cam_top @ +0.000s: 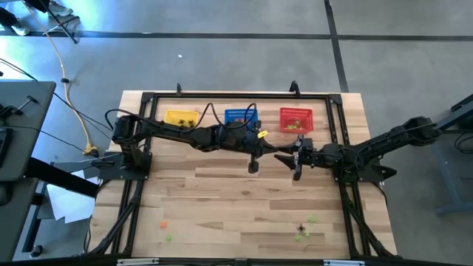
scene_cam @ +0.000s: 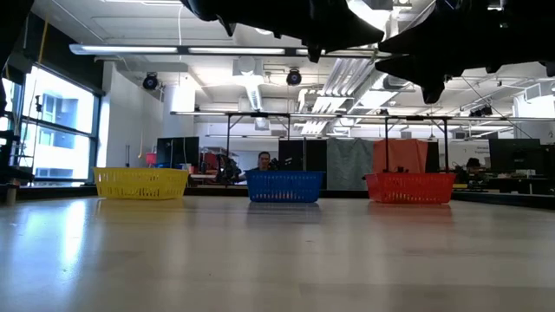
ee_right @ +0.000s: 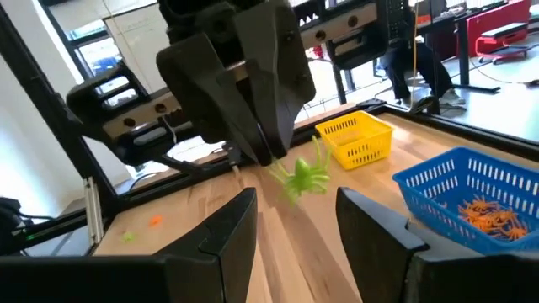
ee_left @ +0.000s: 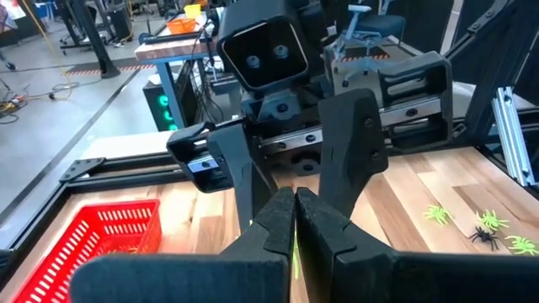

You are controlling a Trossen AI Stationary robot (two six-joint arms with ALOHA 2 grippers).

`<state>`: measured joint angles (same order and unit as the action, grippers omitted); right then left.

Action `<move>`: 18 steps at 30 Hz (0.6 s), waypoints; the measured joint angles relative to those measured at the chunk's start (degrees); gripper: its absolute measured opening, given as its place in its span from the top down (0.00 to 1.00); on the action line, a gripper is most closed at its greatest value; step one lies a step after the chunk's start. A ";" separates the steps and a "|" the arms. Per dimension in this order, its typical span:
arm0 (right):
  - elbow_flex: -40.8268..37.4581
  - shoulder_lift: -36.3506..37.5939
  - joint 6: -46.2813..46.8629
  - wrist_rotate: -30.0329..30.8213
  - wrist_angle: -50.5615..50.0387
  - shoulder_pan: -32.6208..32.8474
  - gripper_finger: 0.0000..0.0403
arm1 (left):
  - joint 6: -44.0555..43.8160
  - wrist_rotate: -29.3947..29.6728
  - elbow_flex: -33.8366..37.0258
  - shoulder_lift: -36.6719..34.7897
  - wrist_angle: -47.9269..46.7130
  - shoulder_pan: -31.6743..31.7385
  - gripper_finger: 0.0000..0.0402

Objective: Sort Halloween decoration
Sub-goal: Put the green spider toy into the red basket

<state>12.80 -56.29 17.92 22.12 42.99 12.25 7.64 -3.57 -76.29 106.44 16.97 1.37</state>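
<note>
My left gripper [ee_right: 271,158] is over the middle of the table, shut on a light green spider-like trinket [ee_right: 305,178]. My right gripper [ee_right: 295,225] faces it from the table's right, a short way off. It is open, with nothing between its fingers. More Halloween decoration lies on the wood near the front edge. Green spiders [ee_left: 438,214] and a black one [ee_left: 483,237] lie at the front right [cam_top: 303,229]. An orange piece [cam_top: 163,224] and a green one [cam_top: 168,238] lie at the front left. My left gripper pinches the green spider's upper edge [ee_right: 290,171] between its two fingertips [ee_right: 261,143]; only a green sliver [ee_left: 295,252] shows between them in the left wrist view. The fingers come nearly level from the table's left. The spider hangs from the tips, clear of the table.
Three mesh baskets stand in a row along the far side: yellow [cam_top: 181,118], blue [cam_top: 240,117] with orange pieces in it [ee_right: 484,217], and red [cam_top: 295,120]. A black frame [cam_top: 140,162] runs around the work area. Bare wood lies between the grippers and the front trinkets.
</note>
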 joint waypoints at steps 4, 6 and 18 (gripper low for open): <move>0.00 0.00 -0.44 1.84 0.00 0.00 0.60 | -0.04 0.00 0.00 0.01 0.53 0.00 1.00; 0.00 0.00 -0.62 1.89 0.01 -0.27 0.60 | -0.01 0.00 0.00 0.01 1.07 0.00 1.00; 0.00 -9.71 -1.88 1.62 10.63 -2.54 0.60 | -0.54 -0.39 0.00 0.01 0.76 0.00 1.00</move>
<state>12.80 -66.00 16.04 23.74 53.62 9.72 7.10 -3.97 -76.29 106.45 17.73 1.37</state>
